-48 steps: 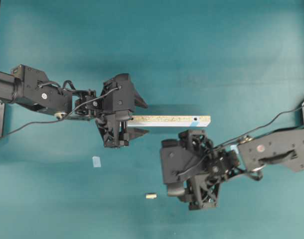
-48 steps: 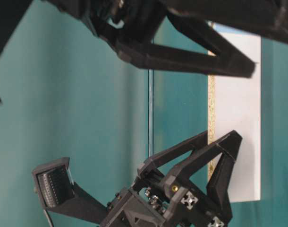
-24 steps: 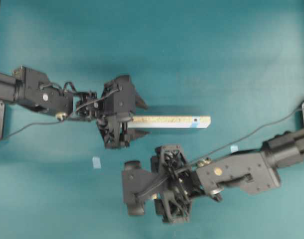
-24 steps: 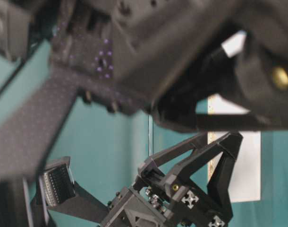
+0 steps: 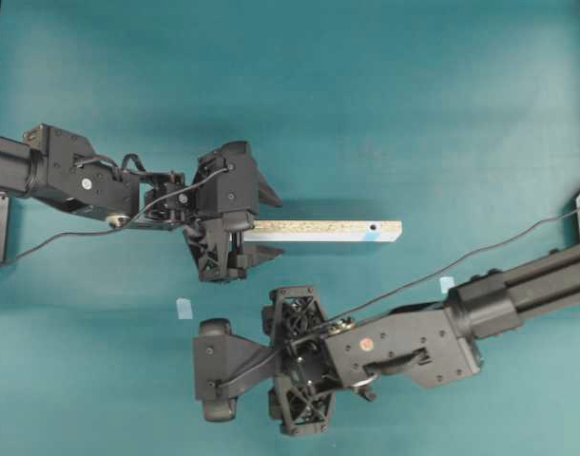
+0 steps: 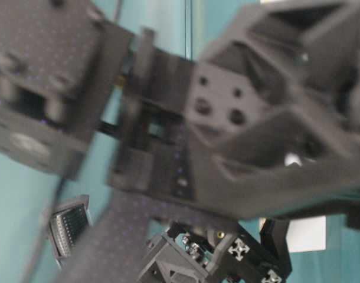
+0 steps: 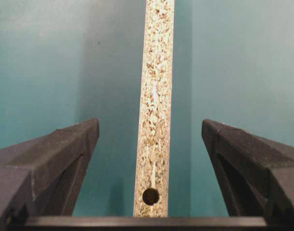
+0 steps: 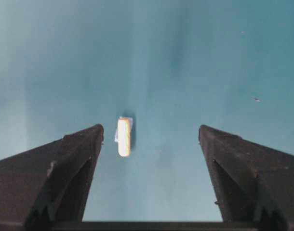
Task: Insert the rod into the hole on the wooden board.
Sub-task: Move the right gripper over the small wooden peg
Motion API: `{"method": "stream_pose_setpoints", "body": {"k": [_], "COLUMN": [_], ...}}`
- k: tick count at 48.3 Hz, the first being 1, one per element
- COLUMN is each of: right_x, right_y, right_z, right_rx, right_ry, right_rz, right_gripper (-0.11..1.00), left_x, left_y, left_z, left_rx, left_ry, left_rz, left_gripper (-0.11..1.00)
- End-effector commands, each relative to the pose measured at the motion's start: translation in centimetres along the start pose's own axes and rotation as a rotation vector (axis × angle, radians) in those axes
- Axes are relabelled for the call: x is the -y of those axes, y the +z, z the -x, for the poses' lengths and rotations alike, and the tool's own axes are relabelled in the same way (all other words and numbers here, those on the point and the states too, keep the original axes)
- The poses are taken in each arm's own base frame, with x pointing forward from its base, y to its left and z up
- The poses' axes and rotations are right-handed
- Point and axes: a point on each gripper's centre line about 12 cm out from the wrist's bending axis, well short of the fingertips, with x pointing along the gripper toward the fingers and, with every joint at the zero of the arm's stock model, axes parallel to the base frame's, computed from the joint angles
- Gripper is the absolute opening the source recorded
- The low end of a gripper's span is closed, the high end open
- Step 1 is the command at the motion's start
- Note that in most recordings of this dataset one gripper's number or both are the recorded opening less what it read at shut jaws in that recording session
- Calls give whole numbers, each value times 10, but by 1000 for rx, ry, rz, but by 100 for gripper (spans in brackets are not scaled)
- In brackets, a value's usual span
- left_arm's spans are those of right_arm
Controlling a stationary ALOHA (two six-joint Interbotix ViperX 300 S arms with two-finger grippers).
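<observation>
Barely begun: rod (image 8: 123,136) lying loose on the teal worktop (image 5: 414,95), between the spread jaws of the right gripper (image 8: 151,139), not pinched yet. Wooden board (image 5: 323,230) on its edge, well apart from it, hole (image 5: 373,228) empty, plain end between the left gripper (image 7: 150,139) jaws, spread wide too. Left to do: pinch, carry, push in. Plain teal all around, pale blue tape square (image 5: 183,309) nearby

Rod (image 8: 123,136) between right pincer (image 8: 151,139) fingers.
</observation>
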Motion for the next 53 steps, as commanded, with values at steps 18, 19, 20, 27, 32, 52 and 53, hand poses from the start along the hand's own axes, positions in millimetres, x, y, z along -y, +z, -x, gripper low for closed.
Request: {"method": "stream_pose_setpoints", "body": {"k": [18, 19, 20, 27, 32, 52, 53], "right_x": [-5, -5, -5, -9, -9, -10, -10], "right_y": [7, 7, 8, 8, 5, 5, 6], "right_z": [8, 8, 7, 2, -4, -16, -16], "right_rx": [-16, -15, -12, -15, -27, -16, -16], "right_ry": [-3, -2, -1, 18, 15, 21, 21], "right_rz": [-5, -5, -5, -22, -22, -21, -22], "right_gripper": [85, 85, 85, 85, 85, 81, 79], "left_x": [0, 0, 0, 0, 1, 5, 6], "left_y": [8, 7, 8, 8, 8, 7, 6], "left_z": [4, 4, 4, 3, 3, 4, 4], "left_rx": [21, 18, 21, 20, 20, 18, 16], "left_ry": [-2, -2, -2, -2, -3, -11, -13], "left_rz": [-1, -1, -1, -1, -2, -9, -10], "left_gripper": [100, 100, 100, 100, 100, 100, 100]}}
